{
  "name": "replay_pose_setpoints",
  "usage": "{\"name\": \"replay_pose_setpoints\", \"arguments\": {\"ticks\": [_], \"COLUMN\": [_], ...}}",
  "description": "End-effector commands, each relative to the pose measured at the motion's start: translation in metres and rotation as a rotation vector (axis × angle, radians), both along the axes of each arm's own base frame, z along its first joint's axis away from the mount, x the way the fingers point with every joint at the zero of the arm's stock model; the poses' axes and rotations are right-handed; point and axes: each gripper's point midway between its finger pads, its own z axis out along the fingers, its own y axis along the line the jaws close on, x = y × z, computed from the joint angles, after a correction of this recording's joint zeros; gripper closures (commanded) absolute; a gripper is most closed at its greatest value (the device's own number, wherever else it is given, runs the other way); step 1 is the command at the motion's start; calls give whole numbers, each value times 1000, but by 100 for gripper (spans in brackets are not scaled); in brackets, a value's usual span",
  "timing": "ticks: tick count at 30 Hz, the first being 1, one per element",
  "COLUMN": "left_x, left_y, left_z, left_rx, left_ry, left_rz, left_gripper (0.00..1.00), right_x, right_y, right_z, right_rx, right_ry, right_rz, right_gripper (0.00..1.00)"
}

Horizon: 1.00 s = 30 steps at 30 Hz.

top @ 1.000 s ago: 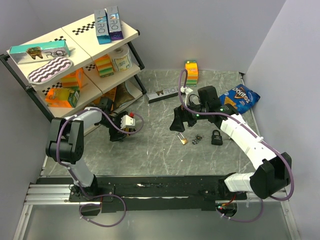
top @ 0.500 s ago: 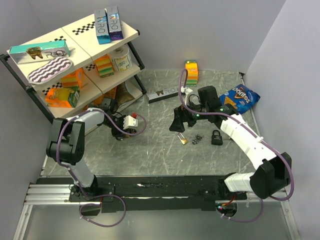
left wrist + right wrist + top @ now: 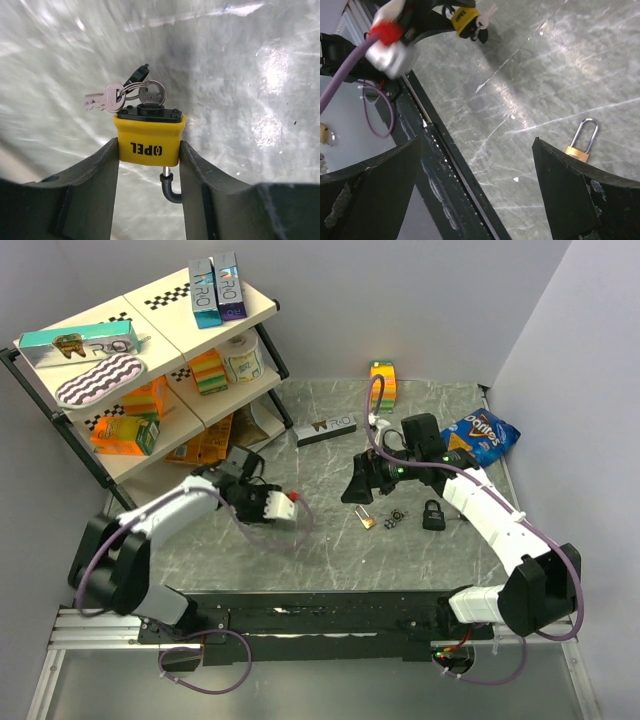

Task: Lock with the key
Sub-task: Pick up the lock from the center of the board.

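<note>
My left claw [image 3: 149, 150] just shut on the yellow lock [image 3: 148, 137] — pinching it now, key [image 3: 151, 95] stuck in its top. Carried it away fr the shelf [image 3: 262, 308] — right claw [image 3: 475, 165], spread wide, can turn key.

Key bunch [image 3: 393, 517] between small padlock [image 3: 366, 521] — leftward — and bigger padlock [image 3: 432, 514]

The surface [image 3: 330, 550] is bare and passable through its middle, from the near edge up to the black box [image 3: 327, 425]. The shelf rack [image 3: 262, 302] blocks the far left corner. Right of centre, a small brass padlock [image 3: 366, 521], key bunch [image 3: 393, 517] and black padlock [image 3: 432, 515] lie in a tight row with narrow gaps. The chip bag [image 3: 478, 435] crowds the right edge. The right end effector [image 3: 358, 498] hangs spread just beyond the brass padlock. The left end effector [image 3: 149, 145], clamping a yellow padlock [image 3: 149, 140], occupies the left-middle.
</note>
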Motion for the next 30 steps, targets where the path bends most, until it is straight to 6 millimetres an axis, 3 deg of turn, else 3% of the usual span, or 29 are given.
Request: {"name": "replay_pose_setpoints", "arguments": {"ticks": [1, 2, 3, 9, 12, 15, 20, 24, 25, 30], "left_x": [0, -7, -3, -9, -16, -25, -57, -73, -77, -84], "left_y": [-11, -20, -11, -17, -31, -61, -97, -109, -111, -125], "left_z": [50, 57, 63, 82, 93, 125, 159, 171, 165, 180], "left_rx": [178, 228, 303, 365, 272, 77, -203, -283, -278, -345], "left_ry": [-304, -378, -446, -586, -608, -566, -483, -442, -401, -324], "left_rz": [-119, -205, -202, -285, -286, -235, -267, -299, -295, -281], "left_gripper": [99, 99, 99, 99, 99, 99, 99, 99, 99, 99], "right_x": [-6, -6, -8, -5, -8, -13, -21, -20, -19, -18], "right_y": [2, 3, 5, 5, 8, 12, 23, 31, 32, 42], "right_z": [-2, -2, -3, -1, 2, 5, 15, 24, 25, 41], "right_rx": [46, 54, 61, 73, 90, 127, 227, 274, 284, 379], "right_ry": [50, 59, 69, 83, 88, 104, 131, 171, 179, 176], "right_rz": [1, -3, 7, 2, 19, 47, 105, 118, 119, 123], "right_gripper": [1, 1, 1, 1, 1, 1, 1, 2, 2, 6]}}
